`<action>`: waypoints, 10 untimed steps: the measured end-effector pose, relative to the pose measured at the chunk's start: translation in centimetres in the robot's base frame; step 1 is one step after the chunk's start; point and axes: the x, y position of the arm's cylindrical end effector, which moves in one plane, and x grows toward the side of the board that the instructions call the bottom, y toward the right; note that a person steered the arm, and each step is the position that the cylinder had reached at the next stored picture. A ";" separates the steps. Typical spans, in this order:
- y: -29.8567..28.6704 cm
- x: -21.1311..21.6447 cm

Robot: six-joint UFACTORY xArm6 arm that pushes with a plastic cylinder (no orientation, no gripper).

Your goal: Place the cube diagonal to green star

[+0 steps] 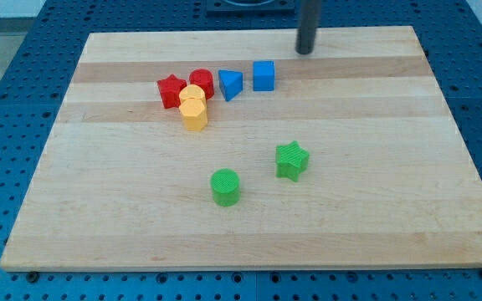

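Note:
A blue cube sits near the view's top centre of the wooden board. A green star lies lower, a little right of centre. My tip is at the view's top, up and to the right of the blue cube, not touching it. The rod rises out of the top edge of the view.
A blue triangular block lies just left of the cube. A red star, a red cylinder and two yellow blocks cluster further left. A green cylinder sits down-left of the green star.

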 end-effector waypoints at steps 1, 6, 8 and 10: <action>-6.4 0.7; -5.5 4.7; -8.0 14.2; -8.7 18.9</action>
